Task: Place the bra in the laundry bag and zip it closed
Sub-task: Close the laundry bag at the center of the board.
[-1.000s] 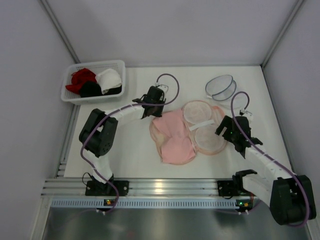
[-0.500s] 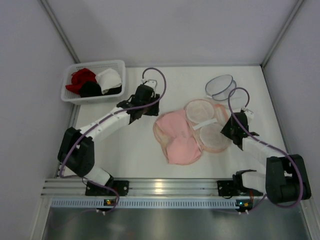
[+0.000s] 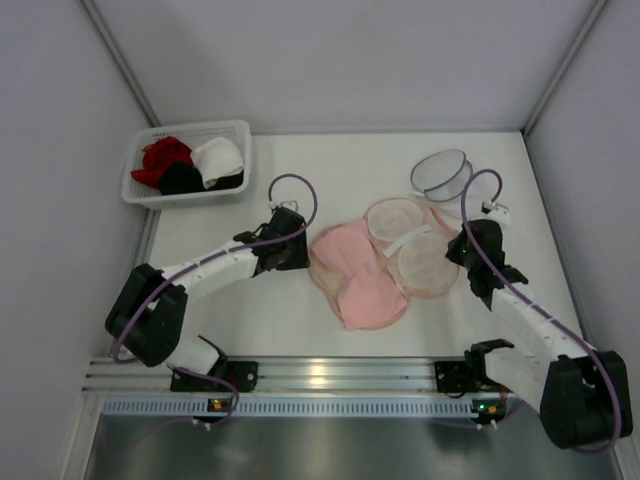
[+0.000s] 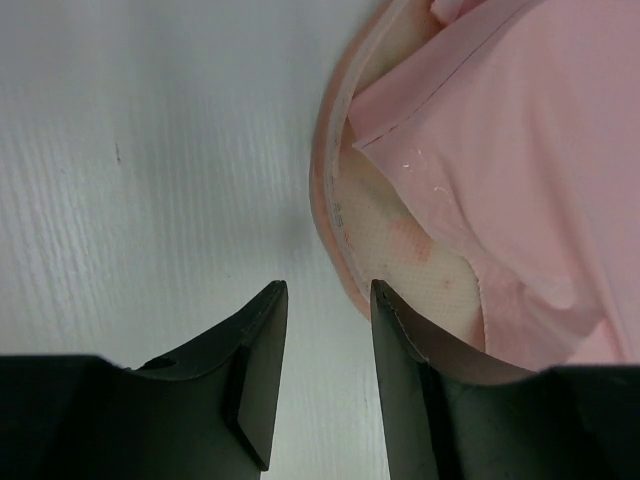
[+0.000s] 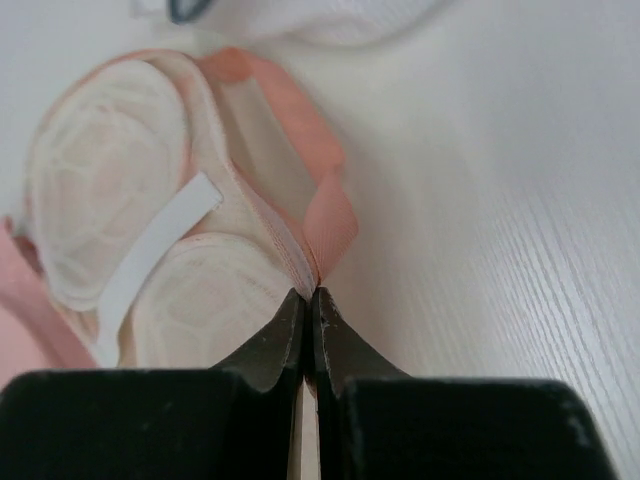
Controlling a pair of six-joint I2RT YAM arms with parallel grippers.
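The pale pink bra (image 3: 360, 280) lies in the middle of the table, over the left part of the open laundry bag (image 3: 425, 265). That bag is peach-orange with cream rounded panels and a white strap. In the left wrist view the pink bra (image 4: 520, 150) covers the bag's floral lining (image 4: 390, 225) inside its peach rim. My left gripper (image 4: 328, 290) is open at that rim, with only bare table between its fingers. My right gripper (image 5: 308, 295) is shut on the bag's (image 5: 200, 290) peach edge, where a band of strap folds up. From above it (image 3: 462, 250) sits at the bag's right side.
A white basket (image 3: 140, 190) at the back left holds red, black and white garments. A round see-through mesh item (image 3: 440, 172) lies at the back right, just beyond the bag. Grey walls close in the table on three sides.
The right gripper went from open to shut on the bag's edge. The left arm came nearer, to the bag's left rim. Bag and bra shifted slightly.
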